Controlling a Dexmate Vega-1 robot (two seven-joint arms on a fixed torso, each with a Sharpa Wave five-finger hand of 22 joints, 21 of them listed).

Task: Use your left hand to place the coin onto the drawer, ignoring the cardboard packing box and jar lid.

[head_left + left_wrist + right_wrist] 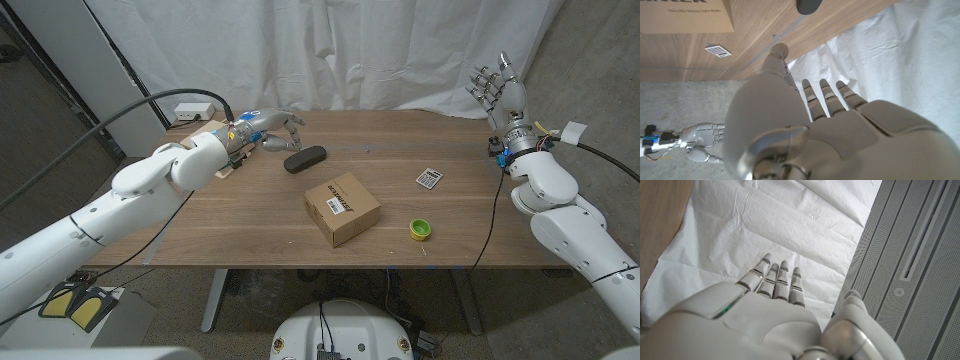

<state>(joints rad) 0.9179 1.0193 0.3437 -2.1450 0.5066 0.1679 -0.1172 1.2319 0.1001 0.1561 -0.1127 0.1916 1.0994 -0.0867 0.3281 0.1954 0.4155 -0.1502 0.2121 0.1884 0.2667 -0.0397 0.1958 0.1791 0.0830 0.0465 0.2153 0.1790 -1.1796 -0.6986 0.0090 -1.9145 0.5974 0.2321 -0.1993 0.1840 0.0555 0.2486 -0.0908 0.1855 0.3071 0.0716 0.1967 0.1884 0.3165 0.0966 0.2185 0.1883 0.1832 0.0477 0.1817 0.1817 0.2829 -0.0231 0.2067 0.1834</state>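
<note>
At the frame's upper left, the left robot hand hovers open-fingered, holding nothing, beside a dark case; the right robot hand is raised, fingers spread, empty.

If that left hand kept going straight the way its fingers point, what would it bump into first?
Probably the white curtain: in the wrist view the left hand has fingers stretched toward it, past the table edge. Depth is unclear.

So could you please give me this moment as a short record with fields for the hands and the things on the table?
left hand: over the table's far left part, fingers extended, near the dark oblong object
right hand: raised off the table's far right corner, open
cardboard box: table middle
green lid: right of the box
small calculator-like item: beyond the lid
coin: cannot make out
</note>
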